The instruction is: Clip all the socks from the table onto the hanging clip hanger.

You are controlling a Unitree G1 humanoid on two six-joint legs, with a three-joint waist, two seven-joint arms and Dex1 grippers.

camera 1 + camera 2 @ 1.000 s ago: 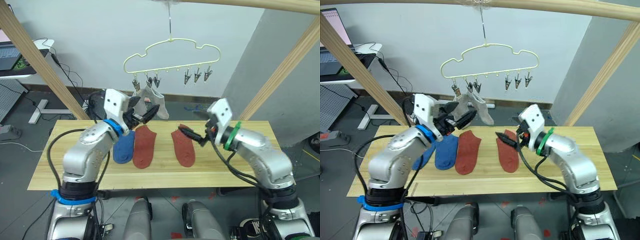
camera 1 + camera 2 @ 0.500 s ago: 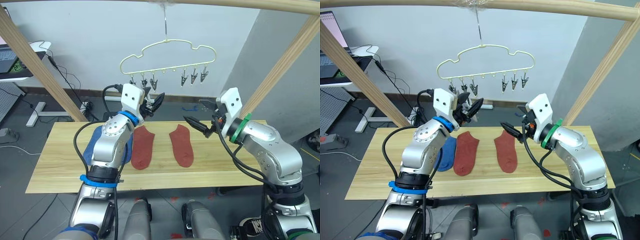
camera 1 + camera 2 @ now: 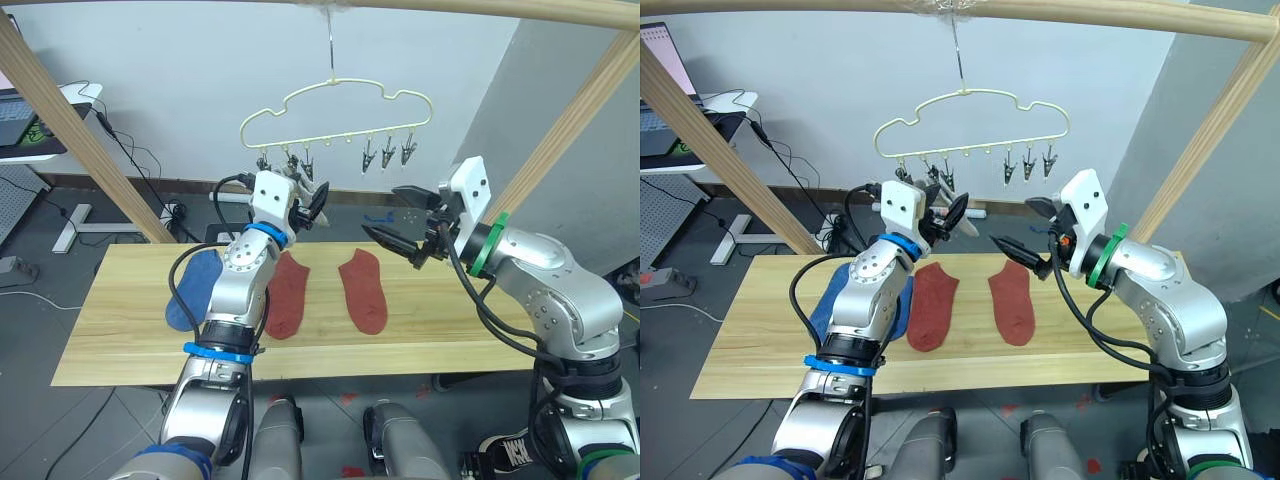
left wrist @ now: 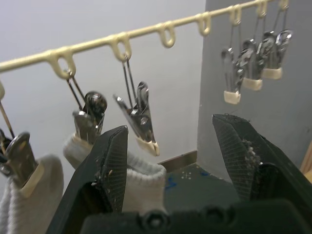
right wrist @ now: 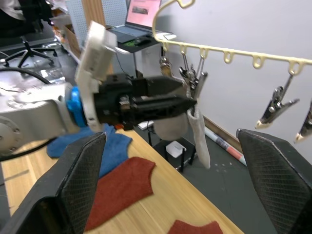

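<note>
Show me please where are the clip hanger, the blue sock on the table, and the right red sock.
clip hanger (image 3: 345, 136), left eye view, on its straight bar of clips.
blue sock (image 3: 195, 285), left eye view, on its flat middle.
right red sock (image 3: 363, 290), left eye view, on its middle.

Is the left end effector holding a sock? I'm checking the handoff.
No: the left end effector is open, with nothing between its fingers, near the clip hanger, where a grey sock hangs clipped.

Shiny metal clips (image 4: 141, 117) — ribbed knit socks (image 4: 141, 183) — matt plank table (image 3: 130, 330).
</note>
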